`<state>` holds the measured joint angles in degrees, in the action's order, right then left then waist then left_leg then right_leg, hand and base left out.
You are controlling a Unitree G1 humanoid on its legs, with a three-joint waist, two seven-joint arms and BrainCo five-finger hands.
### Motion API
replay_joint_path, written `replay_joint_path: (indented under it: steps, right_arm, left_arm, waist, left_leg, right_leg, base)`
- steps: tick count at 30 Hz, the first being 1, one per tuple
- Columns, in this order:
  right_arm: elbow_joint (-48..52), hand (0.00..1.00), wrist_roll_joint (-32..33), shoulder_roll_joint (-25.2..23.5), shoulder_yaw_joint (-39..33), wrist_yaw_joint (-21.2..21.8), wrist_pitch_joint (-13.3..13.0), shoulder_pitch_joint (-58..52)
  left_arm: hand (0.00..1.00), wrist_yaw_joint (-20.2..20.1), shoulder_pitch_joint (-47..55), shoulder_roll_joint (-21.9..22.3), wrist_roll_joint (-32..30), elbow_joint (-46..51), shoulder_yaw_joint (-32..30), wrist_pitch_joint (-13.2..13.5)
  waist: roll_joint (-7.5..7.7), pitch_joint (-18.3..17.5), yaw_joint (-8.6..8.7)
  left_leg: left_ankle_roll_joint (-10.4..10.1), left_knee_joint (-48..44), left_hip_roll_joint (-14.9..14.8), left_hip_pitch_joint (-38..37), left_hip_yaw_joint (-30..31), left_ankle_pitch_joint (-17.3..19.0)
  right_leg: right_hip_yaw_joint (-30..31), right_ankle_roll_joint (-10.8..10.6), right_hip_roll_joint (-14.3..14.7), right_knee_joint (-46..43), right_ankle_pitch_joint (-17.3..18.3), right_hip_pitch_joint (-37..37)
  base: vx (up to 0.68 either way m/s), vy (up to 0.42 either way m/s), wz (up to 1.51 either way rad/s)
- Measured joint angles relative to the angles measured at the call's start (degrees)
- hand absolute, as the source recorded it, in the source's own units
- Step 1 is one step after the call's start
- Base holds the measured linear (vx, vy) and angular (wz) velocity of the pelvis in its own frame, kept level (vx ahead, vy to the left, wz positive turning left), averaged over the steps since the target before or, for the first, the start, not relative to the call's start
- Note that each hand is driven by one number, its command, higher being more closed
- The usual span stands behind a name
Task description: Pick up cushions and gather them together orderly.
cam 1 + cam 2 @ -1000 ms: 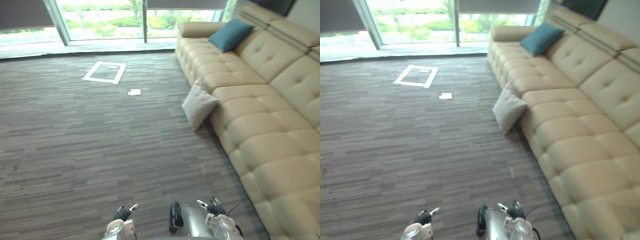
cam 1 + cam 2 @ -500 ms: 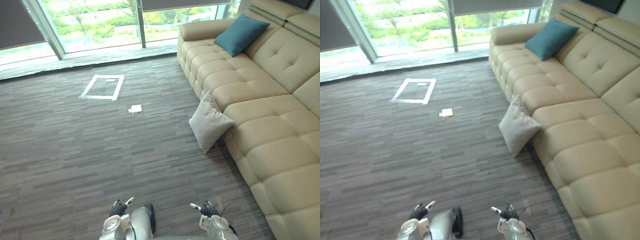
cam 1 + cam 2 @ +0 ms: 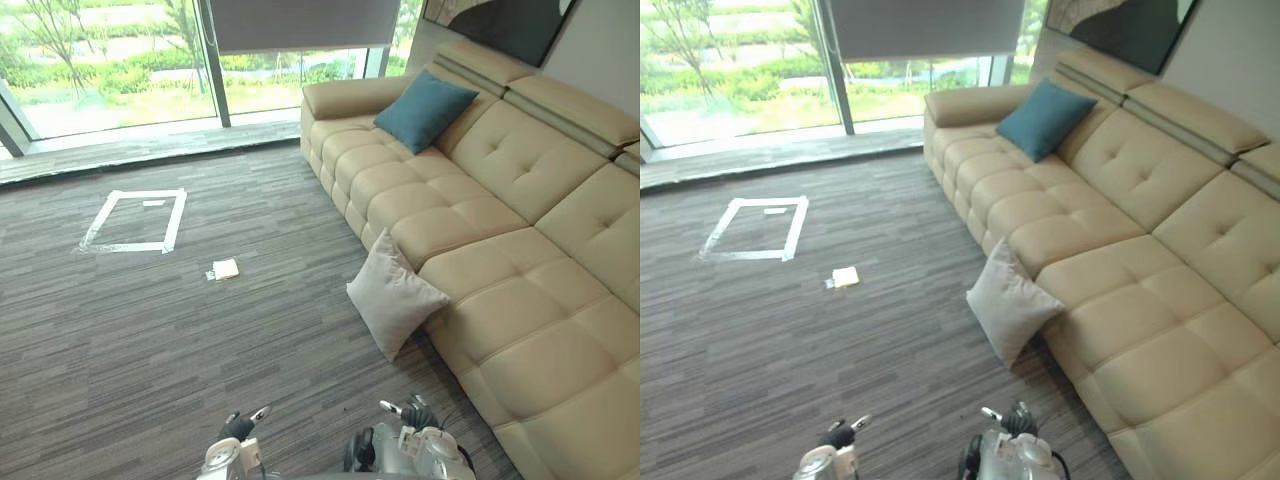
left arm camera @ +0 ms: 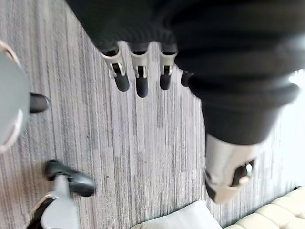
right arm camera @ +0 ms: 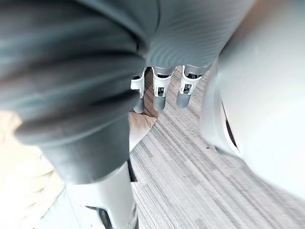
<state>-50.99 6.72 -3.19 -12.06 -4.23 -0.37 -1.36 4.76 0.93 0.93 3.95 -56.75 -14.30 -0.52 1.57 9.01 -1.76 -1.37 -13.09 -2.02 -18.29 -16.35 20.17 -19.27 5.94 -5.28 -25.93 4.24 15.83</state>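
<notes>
A pale grey cushion [image 3: 393,300] is standing on its lower corner on the carpeted floor [image 3: 200,350], leaning against the front of the cream sofa [image 3: 520,230] about halfway along it. A teal cushion [image 3: 424,108] is sitting up on the sofa seat near the far armrest, resting against the backrest, well apart from the grey one.

Both hands are hanging low at the near edge of the head views, well apart from either cushion. The left hand [image 4: 138,81] is keeping its fingers straight and loose over bare carpet, gripping nothing. A corner of the grey cushion is showing past it in the left wrist view. The right hand [image 5: 159,95] is likewise holding its fingers straight and relaxed, with nothing between them.

Further out on the floor, a white tape rectangle [image 3: 133,220] is lying towards the windows [image 3: 120,60], and a small pale card [image 3: 225,269] is lying between that rectangle and the grey cushion.
</notes>
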Motion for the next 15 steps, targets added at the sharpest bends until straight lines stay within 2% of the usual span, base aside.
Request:
replay_joint_path:
  steps: [1, 2, 3, 4, 5, 6, 7, 8, 9, 12, 13, 14, 15]
  right_arm:
    - [-0.33, 0.0, 0.05, 1.15, 0.01, 0.19, 0.27, 0.16]
    - [-0.31, 0.0, 0.08, 1.15, 0.0, 0.26, 0.29, 0.15]
    - [-0.09, 0.0, 0.11, 1.53, 0.05, 0.32, 0.31, 0.3]
    - [-0.4, 0.0, 0.2, 1.79, 0.16, 0.24, 0.41, 0.47]
    - [-0.73, 0.0, 0.22, 1.76, 0.19, 0.22, 0.43, 0.62]
    - [-2.11, 0.0, 0.3, 1.53, 0.61, 0.1, 0.5, 1.36]
    - [-2.58, 0.0, 0.52, 1.22, 0.8, -0.09, 0.73, 1.46]
    - [-2.9, 0.0, 0.61, 1.0, 0.83, -0.26, 0.8, 1.35]
    - [-2.96, 0.0, 0.64, 0.96, 0.89, -0.31, 0.82, 1.33]
    - [-3.79, 0.0, 0.62, 1.01, 0.91, -0.59, 0.79, 1.46]
    - [-3.91, 0.0, 0.56, 0.98, 0.95, -0.68, 0.84, 1.39]
    - [-4.01, 0.0, 0.47, 1.1, 1.5, -0.76, 0.86, 1.13]
    - [-4.05, 0.0, 0.42, 1.16, 1.79, -0.79, 0.85, 1.01]
  left_arm:
    - [0.0, -0.08, -0.11, 0.75, -0.24, 0.36, 0.12, 0.07]
    - [0.0, -0.09, -0.1, 1.08, -0.31, 0.47, 0.02, 0.08]
    - [0.0, -0.08, -0.02, 1.83, -0.31, 0.78, -0.39, 0.07]
    - [0.0, -0.05, 0.19, 2.1, -0.26, 1.2, -0.6, 0.1]
    - [0.0, -0.06, 0.44, 2.09, -0.25, 1.24, -0.6, 0.11]
    - [0.0, -0.05, 0.27, 1.79, -0.27, 1.46, -0.46, 0.11]
    - [0.0, -0.08, 0.15, 1.73, -0.26, 2.36, -0.34, 0.17]
    - [0.0, -0.06, 0.32, 1.72, -0.27, 2.96, -0.35, 0.24]
    - [0.0, -0.04, 0.36, 1.74, -0.27, 3.25, -0.36, 0.37]
    - [0.0, -0.04, 0.33, 1.87, -0.29, 3.85, -0.34, 1.11]
    - [0.0, -0.04, 0.31, 1.86, -0.27, 3.88, -0.34, 1.29]
    - [0.0, -0.01, 0.38, 1.96, -0.27, 3.82, -0.3, 1.4]
    - [0.0, -0.01, 0.43, 2.0, -0.23, 3.77, -0.34, 1.41]
  waist:
    - [-1.62, -0.33, -0.01]
    - [-2.44, -0.41, -0.01]
    - [-4.09, -0.26, -0.05]
    - [-5.52, 0.04, -0.67]
    - [-5.66, 0.13, -0.76]
    - [-4.89, 0.76, -0.8]
    - [-4.05, 1.24, -0.79]
    - [-3.22, 1.37, -1.31]
    - [-3.12, 1.35, -1.58]
    - [-3.11, 1.33, -1.73]
    - [-2.99, 1.29, -1.78]
    - [-3.17, 1.04, -2.0]
    - [-3.24, 0.93, -2.06]
  left_leg:
    - [-0.83, -11.4, -2.63, 4.12, 3.28, -0.44]
    - [-1.74, -16.14, -3.22, 5.94, 4.23, -0.96]
    - [-5.24, -26.0, -4.9, 10.14, 6.14, -3.67]
    - [-6.42, -39.23, -7.85, 15.74, 7.67, -8.95]
    - [-6.19, -41.0, -8.39, 16.47, 7.48, -8.77]
    - [-5.08, -43.56, -9.01, 19.09, 6.96, -7.58]
    - [-3.72, -42.61, -9.38, 21.03, 5.63, -5.92]
    - [-3.37, -39.66, -9.59, 22.53, 4.32, -4.58]
    - [-2.87, -37.72, -9.59, 23.46, 3.92, -4.11]
    - [-2.77, -21.11, -7.88, 28.89, 5.74, -3.25]
    - [-2.69, -16.46, -6.55, 29.39, 8.22, -4.27]
    - [-2.72, -9.67, -5.09, 29.32, 11.2, -7.29]
    - [-3.37, -9.13, -4.86, 29.29, 12.24, -10.68]
  right_leg:
    - [-0.31, -0.29, 1.0, 0.69, 2.07, -2.12]
    - [-0.41, -0.2, 1.54, 1.02, 2.67, -2.75]
    - [-0.27, 0.2, 3.09, 2.06, 3.64, -4.43]
    - [1.78, 1.14, 5.6, 3.35, 5.28, -7.2]
    - [2.5, 1.2, 6.13, 3.68, 5.7, -8.15]
    - [4.81, 1.17, 6.56, 4.95, 7.14, -11.52]
    - [6.89, 0.83, 6.49, 6.82, 7.41, -14.61]
    - [8.81, 0.72, 6.24, 8.33, 7.42, -16.64]
    - [9.73, 0.7, 6.11, 9.04, 7.43, -17.43]
    - [15.68, -2.38, 4.65, 12.36, 8.8, -21.62]
    - [17.15, -3.36, 3.93, 12.56, 9.46, -22.45]
    - [19.05, -5.25, 3.27, 12.54, 10.79, -23.16]
    - [20.22, -6.17, 3.15, 12.35, 11.5, -23.38]
  base:
    - [0.61, -0.163, 0.18]
    - [0.58, -0.179, -0.04]
    - [0.55, -0.094, -0.59]
    - [0.65, -0.091, -0.75]
    - [0.63, -0.025, -1.02]
    - [0.49, -0.007, -0.8]
    - [0.56, 0.0, -0.98]
    - [0.43, 0.018, -0.79]
    - [0.49, 0.114, -1.02]
    - [0.4, 0.199, -0.92]
    - [0.41, 0.301, -0.78]
    - [0.32, 0.269, -0.73]
    - [0.41, 0.381, -0.91]
